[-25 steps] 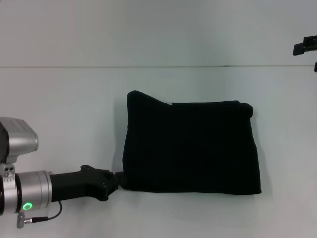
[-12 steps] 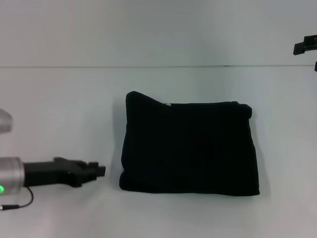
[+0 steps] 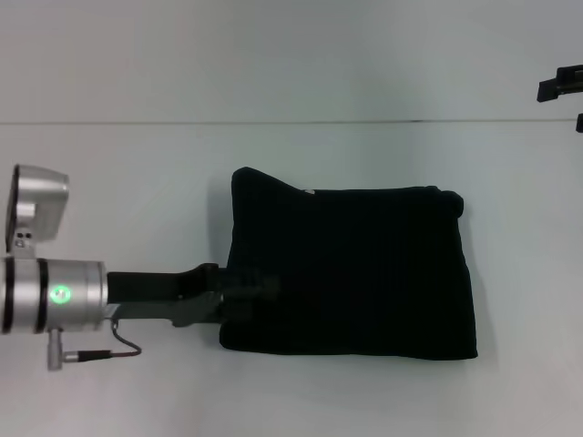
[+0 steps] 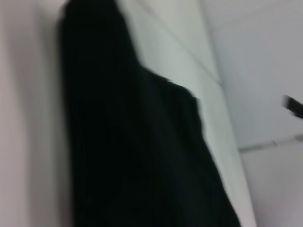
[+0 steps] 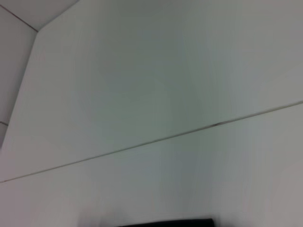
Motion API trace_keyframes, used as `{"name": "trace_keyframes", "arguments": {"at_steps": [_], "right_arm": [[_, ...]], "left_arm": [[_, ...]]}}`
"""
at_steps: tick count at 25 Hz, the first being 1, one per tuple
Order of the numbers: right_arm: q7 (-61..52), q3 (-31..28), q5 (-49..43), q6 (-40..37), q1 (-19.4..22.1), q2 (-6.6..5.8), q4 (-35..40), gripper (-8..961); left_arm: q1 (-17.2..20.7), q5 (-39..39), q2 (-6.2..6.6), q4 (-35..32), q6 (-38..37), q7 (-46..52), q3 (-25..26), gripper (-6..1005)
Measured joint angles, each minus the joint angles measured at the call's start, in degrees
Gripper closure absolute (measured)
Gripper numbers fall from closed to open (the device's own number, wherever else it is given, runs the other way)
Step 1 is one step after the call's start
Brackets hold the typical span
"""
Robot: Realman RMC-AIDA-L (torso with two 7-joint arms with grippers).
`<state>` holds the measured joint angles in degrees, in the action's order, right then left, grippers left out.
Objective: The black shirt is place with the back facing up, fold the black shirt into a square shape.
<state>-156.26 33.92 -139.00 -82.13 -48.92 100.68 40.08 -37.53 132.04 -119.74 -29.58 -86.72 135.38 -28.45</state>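
Note:
The black shirt (image 3: 364,273) lies folded into a rough rectangle on the white table, with no lettering showing. My left gripper (image 3: 264,289) reaches in from the left and lies over the shirt's left edge, a little above its near left corner; black on black hides its tips. The left wrist view shows the shirt (image 4: 132,156) close up and blurred. My right gripper (image 3: 559,86) is parked far off at the back right, only partly in view.
The white table (image 3: 118,200) lies bare around the shirt. A seam line (image 3: 273,122) runs across the far side of the table. A cable (image 3: 100,353) hangs under my left wrist.
My left arm drew back left from the shirt's near left corner, then moved right again and now lies over the shirt's left edge, farther up. The shirt has barely shifted.

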Motion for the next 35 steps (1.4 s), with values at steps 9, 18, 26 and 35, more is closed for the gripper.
{"name": "trace_keyframes", "arguments": {"at_steps": [9, 18, 26, 35], "right_arm": [[1.16, 0.05, 0.47, 0.0, 0.05, 0.19, 0.0, 24], [30.9, -0.2, 13.58, -7.18, 3.85, 5.69, -0.4, 25], [56.93, -0.48, 21.66, -6.12, 14.3, 15.41, 1.48, 25], [68.82, -0.85, 21.71, -9.52, 22.79, 15.48, 1.0, 24]], "left_arm": [[0.56, -0.55, -0.08, 1.42, 1.65, 0.98, 1.37, 212], [-1.74, -3.86, 4.44, -3.48, -9.9, -21.37, 7.09, 99], [-1.55, -5.03, 3.35, -4.81, -8.04, -47.74, 5.51, 99], [-3.79, -3.06, 3.36, -6.64, -5.54, -41.57, -5.2, 100]]}}
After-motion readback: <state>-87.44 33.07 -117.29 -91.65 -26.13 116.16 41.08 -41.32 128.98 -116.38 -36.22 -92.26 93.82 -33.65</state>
